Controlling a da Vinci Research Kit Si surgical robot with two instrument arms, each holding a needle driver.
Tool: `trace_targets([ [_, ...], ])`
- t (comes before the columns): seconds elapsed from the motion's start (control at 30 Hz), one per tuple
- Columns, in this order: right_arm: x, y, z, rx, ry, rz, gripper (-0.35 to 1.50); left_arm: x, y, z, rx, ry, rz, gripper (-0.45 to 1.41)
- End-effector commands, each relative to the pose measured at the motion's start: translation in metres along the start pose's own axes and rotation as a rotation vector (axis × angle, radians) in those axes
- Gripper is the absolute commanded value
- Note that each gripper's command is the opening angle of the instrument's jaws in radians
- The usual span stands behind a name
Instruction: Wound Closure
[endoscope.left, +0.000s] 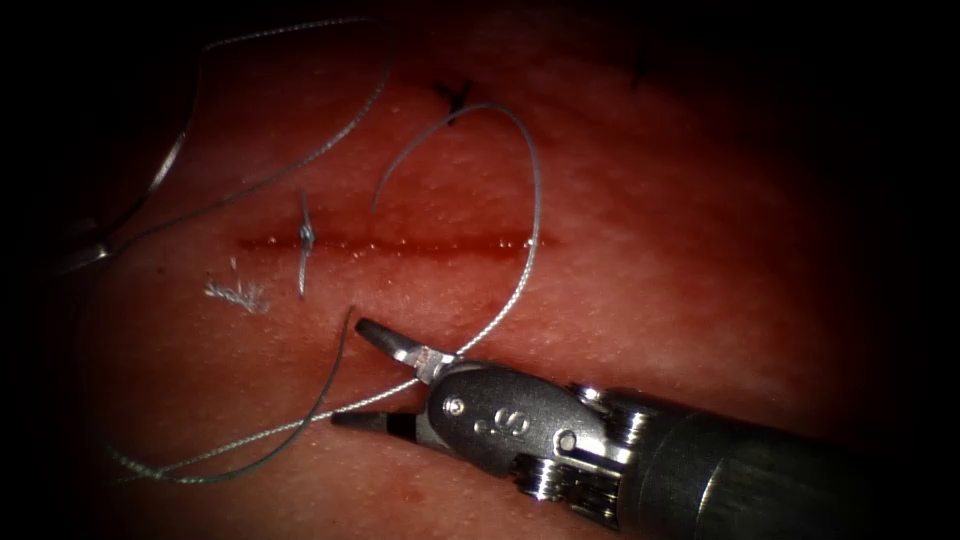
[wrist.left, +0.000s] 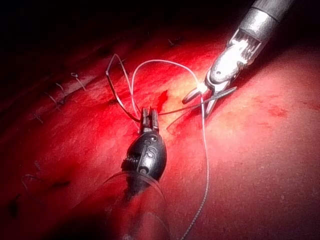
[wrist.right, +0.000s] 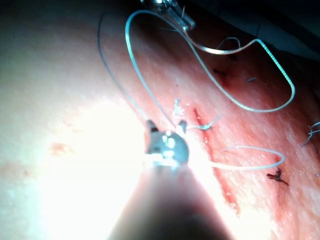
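The cut (endoscope.left: 420, 243) runs across the tissue (endoscope.left: 700, 250), with one knotted stitch (endoscope.left: 305, 235) near its left end. My right tool (endoscope.left: 348, 373) lies below the cut with its jaws open, and the thread (endoscope.left: 535, 200) passes between them close to the hinge. From there the thread arcs up over the cut's right end. At the far left my left tool (endoscope.left: 85, 255) is shut on one end of the curved needle (endoscope.left: 165, 165), which is out of the tissue. The left wrist view shows these shut jaws (wrist.left: 149, 116), the needle (wrist.left: 117, 95) and the right tool (wrist.left: 197, 105).
A frayed scrap of thread (endoscope.left: 235, 295) lies below the cut's left end. Dark older stitches (endoscope.left: 455, 95) sit above the cut. A long loop of thread (endoscope.left: 300, 160) trails across the upper left, and another (endoscope.left: 230, 460) curls below the right tool's jaws.
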Motion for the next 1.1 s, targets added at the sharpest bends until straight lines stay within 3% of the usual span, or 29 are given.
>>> trace_targets([
  [0.03, -0.0003, 0.0008, 0.0012, 0.002, -0.008, -0.004, 0.86, -0.0002, 0.0001, 0.0008, 0.000, 0.003, 0.001, -0.45],
  [0.13, -0.0013, 0.0015, 0.0017, 0.017, -0.036, -0.009, 0.91, -0.0002, 0.0001, 0.0008, 0.001, 0.003, 0.001, -0.45],
  [0.23, -0.0013, 0.0015, 0.0004, 0.039, -0.040, 0.018, 0.99, -0.0003, 0.0000, 0.0007, -0.001, 0.003, 0.001, -0.45],
  [0.3, -0.0006, 0.0015, -0.0013, 0.129, 0.068, 0.230, 0.61, -0.0004, -0.0001, 0.0008, -0.001, 0.003, -0.004, -0.45],
  [0.37, -0.0005, 0.0020, -0.0022, 0.119, 0.130, 0.424, 0.47, -0.0005, 0.0000, 0.0008, 0.000, 0.004, -0.004, -0.45],
  [0.4, -0.0005, 0.0026, -0.0025, 0.090, 0.150, 0.522, 0.32, -0.0005, 0.0000, 0.0009, 0.000, 0.004, -0.003, -0.45],
  [0.47, -0.0005, 0.0033, -0.0025, 0.061, 0.151, 0.652, 0.10, -0.0004, 0.0001, 0.0009, -0.001, 0.005, -0.003, -0.45],
  [0.53, -0.0008, 0.0041, -0.0022, 0.040, 0.145, 0.713, 0.02, -0.0004, 0.0001, 0.0009, -0.001, 0.005, -0.003, -0.45],
  [0.7, -0.0020, 0.0055, 0.0001, 0.011, 0.087, 0.817, 0.04, -0.0005, 0.0000, 0.0008, -0.002, 0.006, -0.003, -0.45],
  [0.8, -0.0027, 0.0051, 0.0014, 0.014, 0.026, 0.806, 0.09, -0.0005, 0.0000, 0.0008, -0.002, 0.006, -0.003, -0.45],
  [0.83, -0.0029, 0.0050, 0.0019, 0.012, 0.011, 0.761, 0.19, -0.0005, 0.0000, 0.0008, -0.002, 0.006, -0.003, -0.45],
  [0.87, -0.0031, 0.0049, 0.0023, 0.000, 0.001, 0.670, 0.46, -0.0005, 0.0000, 0.0008, -0.002, 0.006, -0.003, -0.45],
  [0.9, -0.0032, 0.0047, 0.0031, -0.008, -0.005, 0.578, 0.89, -0.0005, 0.0000, 0.0008, -0.002, 0.006, -0.003, -0.45],
  [0.93, -0.0034, 0.0044, 0.0037, -0.010, -0.010, 0.509, 1.10, -0.0005, 0.0000, 0.0008, -0.002, 0.006, -0.003, -0.45],
  [1.0, -0.0039, 0.0035, 0.0052, -0.005, -0.007, 0.248, 1.21, -0.0005, 0.0000, 0.0008, -0.002, 0.006, -0.003, -0.45],
  [1.1, -0.0042, 0.0029, 0.0063, 0.014, 0.009, 0.154, 1.26, -0.0005, 0.0000, 0.0008, -0.002, 0.006, -0.003, -0.45],
])
